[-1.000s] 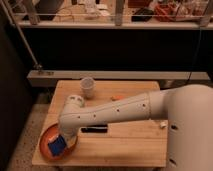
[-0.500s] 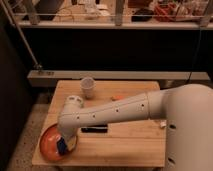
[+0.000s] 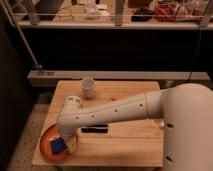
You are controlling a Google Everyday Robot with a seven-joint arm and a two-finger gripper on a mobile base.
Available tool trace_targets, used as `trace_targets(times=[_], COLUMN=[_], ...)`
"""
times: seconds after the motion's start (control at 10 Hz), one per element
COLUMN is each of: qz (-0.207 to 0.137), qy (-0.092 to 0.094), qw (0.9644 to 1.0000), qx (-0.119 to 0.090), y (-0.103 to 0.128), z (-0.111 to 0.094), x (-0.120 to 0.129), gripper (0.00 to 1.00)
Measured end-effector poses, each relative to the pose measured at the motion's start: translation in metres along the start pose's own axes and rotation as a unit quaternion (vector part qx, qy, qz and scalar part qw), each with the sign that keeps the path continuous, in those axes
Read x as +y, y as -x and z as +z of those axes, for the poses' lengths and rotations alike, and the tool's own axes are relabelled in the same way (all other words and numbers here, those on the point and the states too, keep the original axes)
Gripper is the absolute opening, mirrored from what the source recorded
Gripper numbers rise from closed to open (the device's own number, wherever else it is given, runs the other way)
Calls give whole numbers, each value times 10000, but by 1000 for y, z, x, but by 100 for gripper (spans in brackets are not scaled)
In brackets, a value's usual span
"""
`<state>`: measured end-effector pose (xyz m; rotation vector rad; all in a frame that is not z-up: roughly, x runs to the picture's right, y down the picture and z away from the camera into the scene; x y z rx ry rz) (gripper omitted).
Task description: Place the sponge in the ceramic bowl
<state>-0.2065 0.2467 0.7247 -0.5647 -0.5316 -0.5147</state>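
Sponge [image 3: 58,145] sits inside the ceramic bowl [image 3: 45,144], right against the jaws over it; whether they clasp it is unclear.

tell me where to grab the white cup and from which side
Probably its side wall, coming from the near side: the white cup stands upright, mouth up, alone near the far edge of the table. The gripper hangs over the ceramic bowl, at the sponge.

Dim, warm light from above. The table [image 3: 131,146] is moderately lit and the surroundings are dark. Mild glare on the white arm [image 3: 111,112]. The gripper [image 3: 65,141], low over the ceramic bowl [image 3: 45,150] at the sponge [image 3: 58,146], is shaded.
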Motion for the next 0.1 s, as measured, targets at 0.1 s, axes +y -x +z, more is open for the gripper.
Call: trace_targets(times=[0.1], qz=[-6], qy=[17], qw=[10000], qx=[6], y=[-1], z=[1], x=[-1], gripper=[79])
